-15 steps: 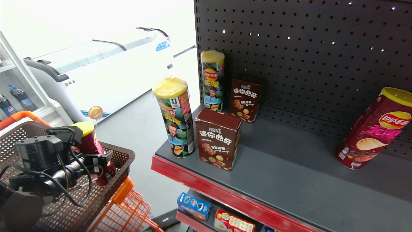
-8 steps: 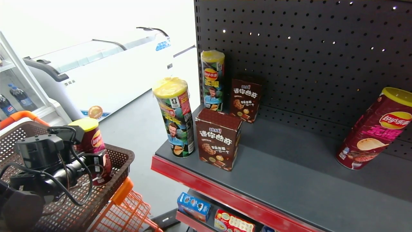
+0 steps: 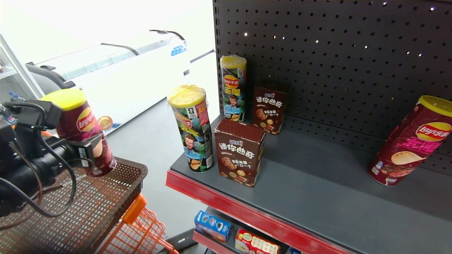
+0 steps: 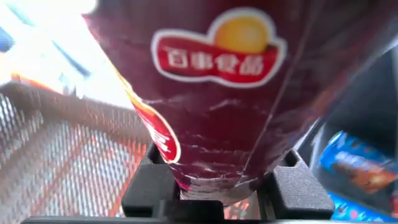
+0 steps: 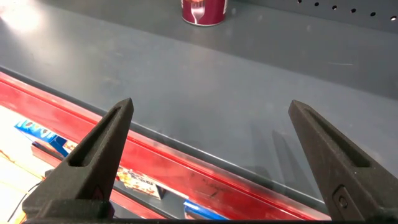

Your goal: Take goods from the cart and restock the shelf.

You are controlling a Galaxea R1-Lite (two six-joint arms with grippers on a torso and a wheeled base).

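Note:
My left gripper (image 3: 90, 150) is shut on a maroon chip can with a yellow lid (image 3: 82, 128), held upright above the brown cart basket (image 3: 116, 183). The left wrist view has the same maroon chip can (image 4: 217, 99) wedged between the fingers (image 4: 149, 186). On the dark shelf (image 3: 317, 183) stand two green chip cans (image 3: 192, 128) (image 3: 233, 88), two brown cookie boxes (image 3: 240, 157) (image 3: 269, 110), and another maroon can (image 3: 411, 141) at the right, in front of the pegboard. My right gripper (image 5: 214, 155) hangs open over the shelf's front edge, with that maroon can's base (image 5: 204, 11) beyond it.
The red shelf lip (image 3: 226, 204) runs along the front edge. Snack packs (image 3: 212, 225) lie on the lower shelf. A white chest freezer (image 3: 116, 74) stands behind the cart. The shelf's middle, between the boxes and the right maroon can, is bare.
My left gripper has lifted the maroon can up out of the cart basket, well above its rim. The goods on the shelf have not moved.

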